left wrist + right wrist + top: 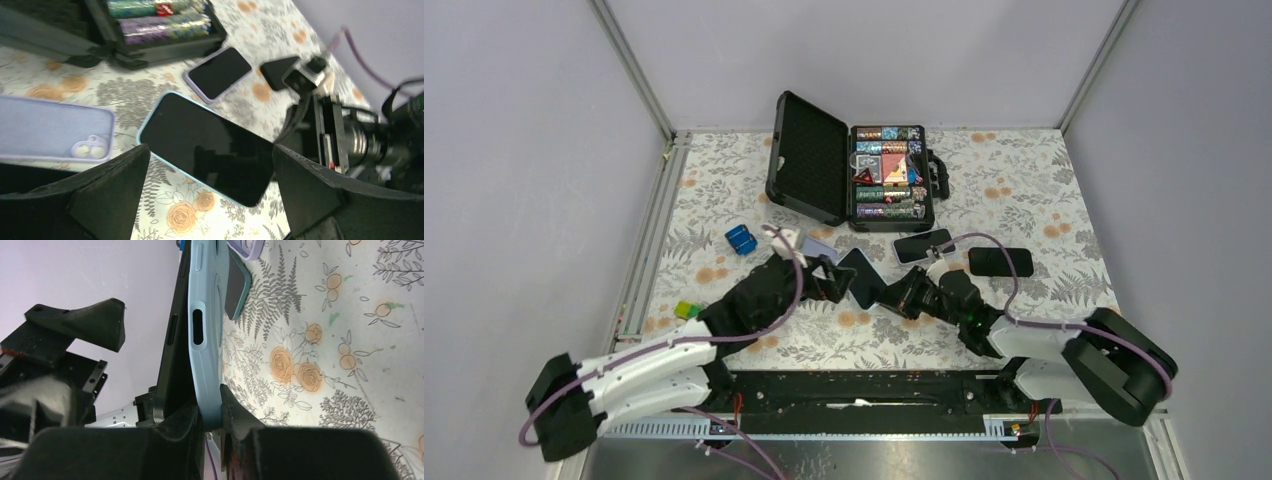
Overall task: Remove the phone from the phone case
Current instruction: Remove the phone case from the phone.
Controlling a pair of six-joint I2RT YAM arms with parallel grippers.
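The main risk is a drop. The right hand (211,402) is pinched shut on only one end of the light blue soft rubber phone case (205,330), which stands on edge above the flower-patterned counter (1024,200). The black slab phone (169,357) sits in that case, on the side facing the left hand, and its edge appears to be parting from the rubber. If it comes free with nothing under it, it will likely fall. The soft lip could also bend and slide out of the pinch.

The left hand (209,152) is spread wide and holds nothing, its fingers on either side of the screen just ahead of it. If it closes off-centre, it may shove the whole bundle out of the right hand.

Both arms reach low and inward from the near edge, their hands almost facing each other.
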